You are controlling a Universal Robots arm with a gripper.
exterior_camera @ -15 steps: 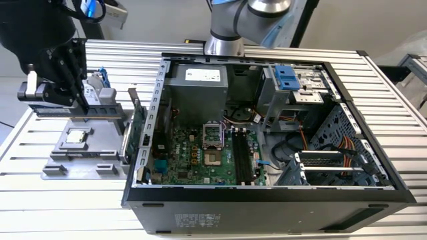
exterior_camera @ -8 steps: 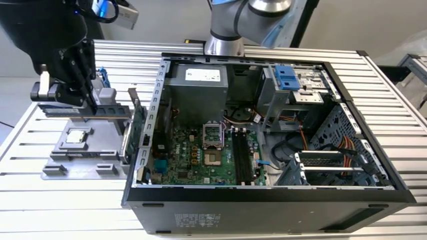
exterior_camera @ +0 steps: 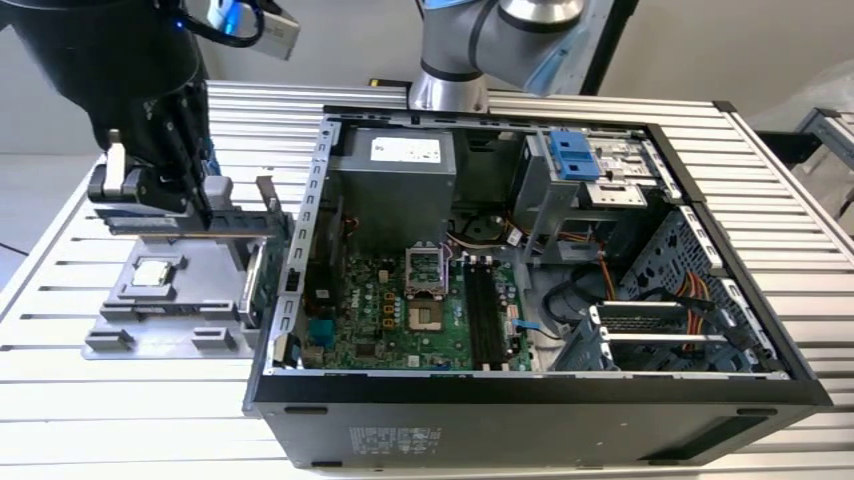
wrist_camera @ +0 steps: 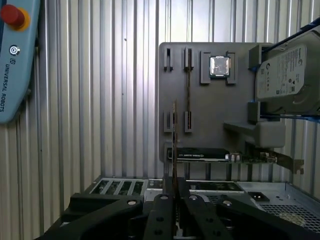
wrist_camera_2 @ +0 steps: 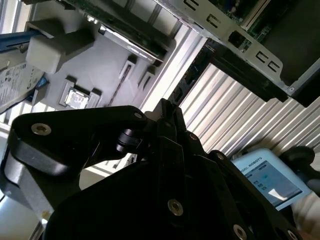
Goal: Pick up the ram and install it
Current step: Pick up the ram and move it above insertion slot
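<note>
In the first wrist view the ram (wrist_camera: 174,145) appears edge-on as a thin dark stick rising from between the black fingers of my gripper (wrist_camera: 174,194), which is shut on it. It hangs above the near part of the grey holder tray (wrist_camera: 210,125). The exterior view places my gripper (exterior_camera: 198,203) over that tray (exterior_camera: 134,330), to the exterior view's left of the open computer case (exterior_camera: 534,390). The motherboard's long black memory slots (exterior_camera: 483,315) lie inside the case. In the second wrist view my gripper (wrist_camera_2: 169,112) points toward the tray (wrist_camera_2: 100,65).
The tray carries a processor chip (wrist_camera: 219,65), a silver hard drive with a blue handle (wrist_camera: 285,75), a green expansion card (wrist_camera: 210,155) and another thin stick on edge (wrist_camera: 188,87). A teach pendant (wrist_camera: 15,60) lies on the slatted metal table (wrist_camera: 100,100).
</note>
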